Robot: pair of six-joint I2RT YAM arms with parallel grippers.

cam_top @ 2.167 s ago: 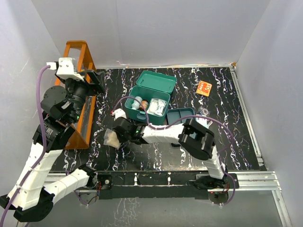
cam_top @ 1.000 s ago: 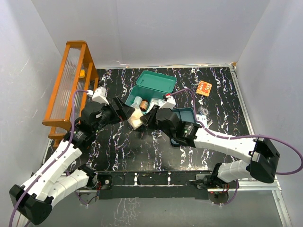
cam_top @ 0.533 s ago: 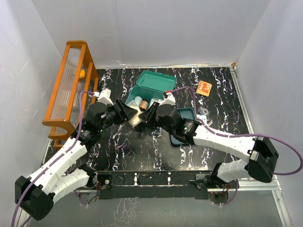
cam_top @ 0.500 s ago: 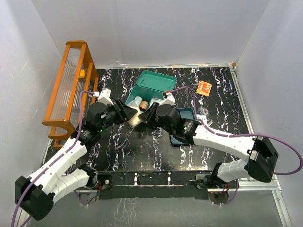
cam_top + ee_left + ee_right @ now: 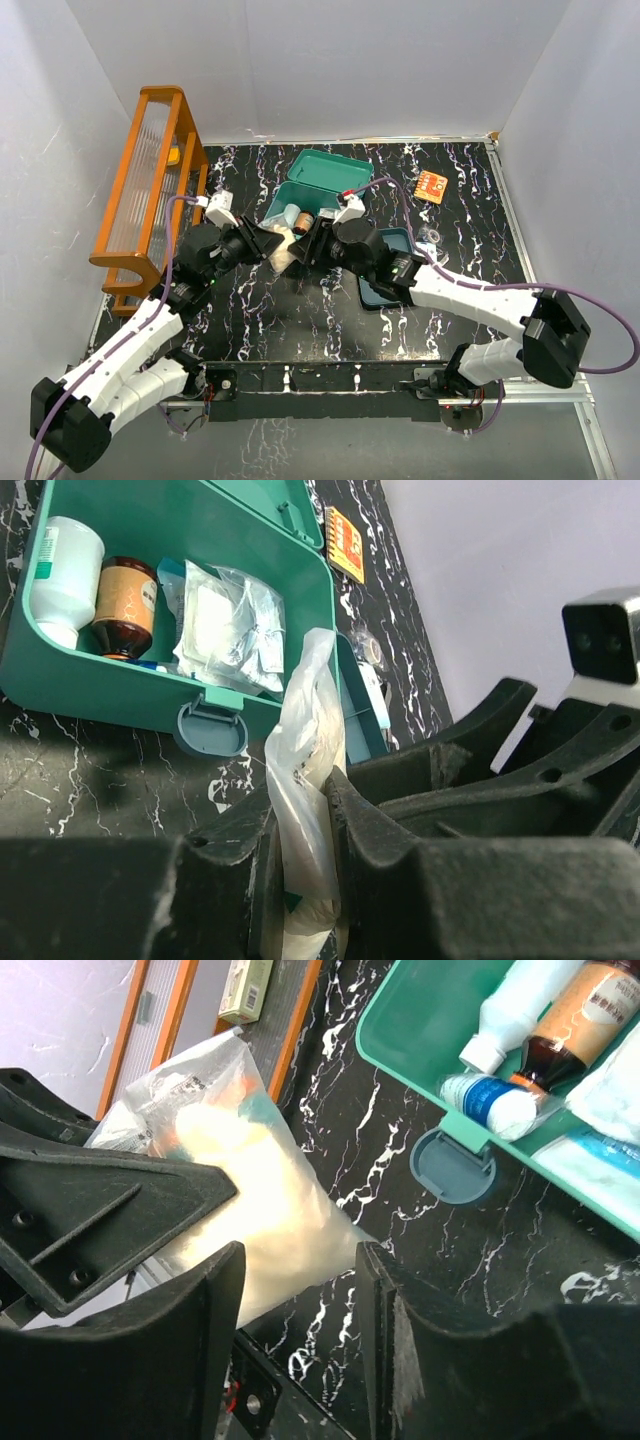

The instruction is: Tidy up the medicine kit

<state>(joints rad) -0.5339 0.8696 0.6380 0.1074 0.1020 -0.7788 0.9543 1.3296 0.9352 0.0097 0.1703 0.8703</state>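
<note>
The left claw (image 5: 300, 792) is clamped tight on a clear plastic bag (image 5: 310, 715) of white stuff. The right claw (image 5: 300, 1252) holds nothing, its 2 fingers wide apart, with the bag's lower corner showing between them. Just beyond both sits the medicine kit (image 5: 90, 695), lid open. It holds 1 white bottle (image 5: 65, 580), 1 brown bottle (image 5: 125, 605) with a tan label too small to read, and clear gauze packets (image 5: 225, 615). Its tray (image 5: 392, 238) lies just right of the box. Farther right lies an orange card (image 5: 431, 186), its print unreadable.

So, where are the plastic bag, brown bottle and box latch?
plastic bag (image 5: 312, 730), left wrist view, crumpled middle
brown bottle (image 5: 124, 602), left wrist view, its label
box latch (image 5: 210, 730), left wrist view, round tab
</note>
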